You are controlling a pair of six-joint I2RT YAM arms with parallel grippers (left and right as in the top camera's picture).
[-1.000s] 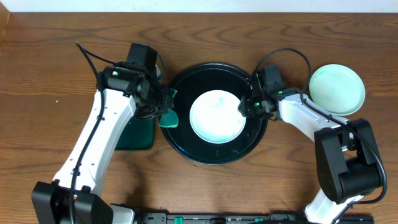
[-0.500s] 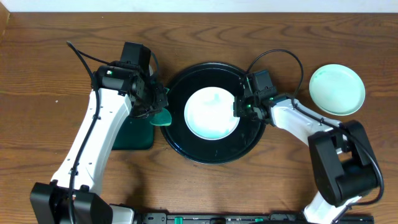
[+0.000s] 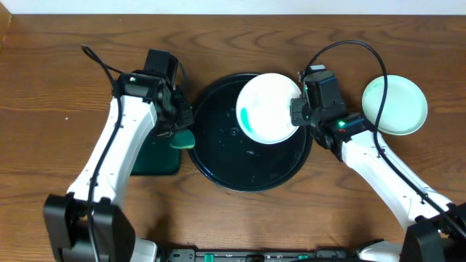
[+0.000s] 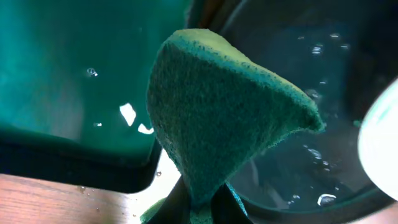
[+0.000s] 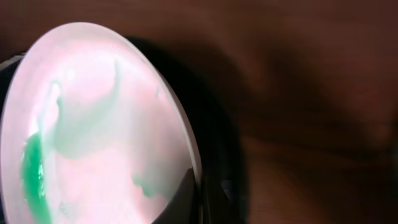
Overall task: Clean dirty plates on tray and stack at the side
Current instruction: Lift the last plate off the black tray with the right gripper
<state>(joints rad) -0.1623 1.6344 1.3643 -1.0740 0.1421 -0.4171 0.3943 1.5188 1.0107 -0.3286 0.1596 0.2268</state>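
Overhead: your right gripper [image 3: 297, 113] has just pinched the smeared round white plate [image 3: 268, 108] by its rim and tilted it off the glossy round black tray [image 3: 218, 156]. Your left gripper [image 3: 177, 131] clamps a green sponge [image 4: 217, 112], so wiping looks next.

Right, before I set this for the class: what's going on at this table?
Two robot arms are cleaning plates. The right end effector is shut on the rim of a white plate, holding it tilted over the black tray. Teal smears show on the plate. The left end effector grips a green sponge beside the tray, apart from the plate. A mint plate sits on the table at the right.
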